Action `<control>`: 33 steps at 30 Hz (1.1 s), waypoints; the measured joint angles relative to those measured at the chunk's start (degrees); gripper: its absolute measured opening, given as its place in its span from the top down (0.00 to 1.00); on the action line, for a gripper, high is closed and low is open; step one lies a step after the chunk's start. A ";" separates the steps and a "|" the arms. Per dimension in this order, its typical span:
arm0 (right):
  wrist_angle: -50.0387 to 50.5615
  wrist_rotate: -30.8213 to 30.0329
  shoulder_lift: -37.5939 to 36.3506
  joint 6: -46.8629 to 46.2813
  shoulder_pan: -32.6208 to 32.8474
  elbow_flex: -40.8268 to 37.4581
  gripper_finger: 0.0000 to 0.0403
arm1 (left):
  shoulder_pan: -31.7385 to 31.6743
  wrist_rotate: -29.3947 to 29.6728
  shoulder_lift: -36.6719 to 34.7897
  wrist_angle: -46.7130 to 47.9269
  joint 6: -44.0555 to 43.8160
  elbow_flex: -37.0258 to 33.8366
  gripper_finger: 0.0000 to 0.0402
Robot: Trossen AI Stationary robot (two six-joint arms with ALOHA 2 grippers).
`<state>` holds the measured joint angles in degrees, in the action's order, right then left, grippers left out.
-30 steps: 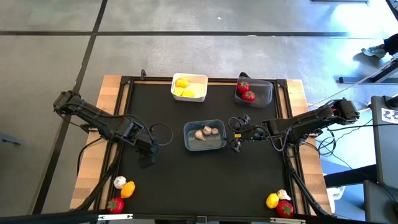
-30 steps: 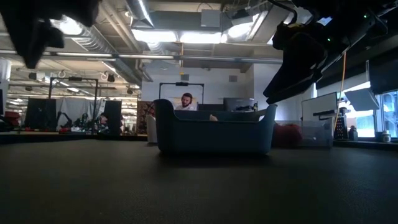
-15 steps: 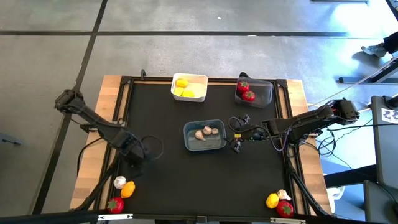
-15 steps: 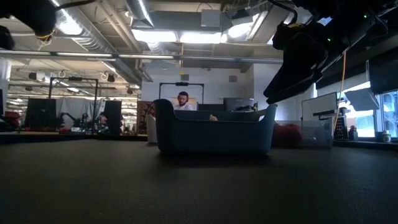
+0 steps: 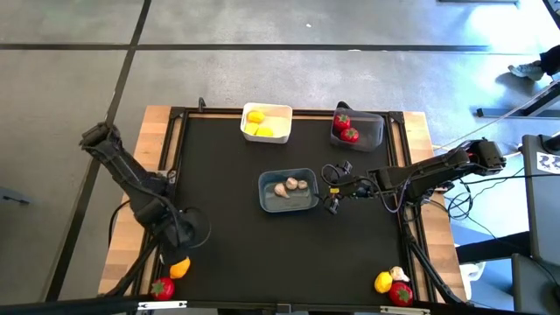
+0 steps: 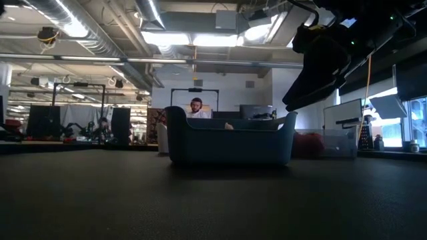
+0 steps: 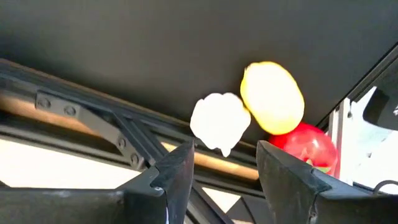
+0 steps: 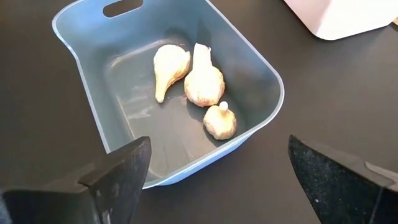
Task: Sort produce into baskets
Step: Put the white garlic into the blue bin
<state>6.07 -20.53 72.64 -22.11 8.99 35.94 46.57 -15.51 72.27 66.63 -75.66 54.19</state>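
Observation:
My left gripper (image 5: 179, 238) is open above the near-left pile of produce. In its wrist view (image 7: 227, 168) a whitish garlic bulb (image 7: 219, 121) lies ahead between the fingers, untouched, beside an orange-yellow piece (image 7: 272, 96) and a red piece (image 7: 305, 146). The high view shows the orange piece (image 5: 179, 267) and the red one (image 5: 162, 287); the arm hides the bulb. My right gripper (image 5: 332, 188) is open and empty just right of the blue-grey basket (image 5: 288, 171), which holds three garlic bulbs (image 8: 202, 84).
The white basket (image 5: 266, 108) with yellow pieces and the dark grey basket (image 5: 381, 131) with red pieces stand at the far edge. A yellow piece (image 5: 382, 282), a bulb (image 5: 398, 274) and a red piece (image 5: 401, 293) lie at the near right corner. A raised frame rims the table.
My left gripper has gone toward the table's near left corner, down toward the pile of produce, and has left the low view. It now stands over the garlic bulb, which the arm hides in the high view.

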 joint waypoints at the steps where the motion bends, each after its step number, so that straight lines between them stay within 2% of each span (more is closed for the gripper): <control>1: 0.00 0.00 0.00 -0.02 0.00 0.00 0.07 | 0.78 0.00 0.00 -0.02 -0.93 0.00 0.58; 7: 0.00 -0.02 0.00 -0.04 0.00 0.00 0.07 | 3.89 0.00 -0.02 -3.76 -4.61 -0.95 0.58; 14: 0.02 -1.53 0.00 -0.08 0.00 0.00 0.07 | 5.78 -2.39 0.06 -11.56 -8.01 -5.99 0.58; 26: 0.03 -1.55 0.00 -0.09 0.00 0.00 0.07 | 7.07 -3.38 0.26 -16.35 -8.07 -10.26 0.58; 29: 0.02 -1.55 0.00 -0.09 0.00 0.00 0.07 | 7.16 -5.47 0.26 -16.92 -7.77 -11.02 0.61; 33: 0.02 -1.55 0.00 -0.09 0.00 0.00 0.07 | 7.50 -5.37 0.26 -19.48 -6.53 -12.64 0.68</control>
<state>6.09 -22.09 72.64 -22.20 8.99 35.94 54.08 -20.88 72.53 47.15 -82.19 41.56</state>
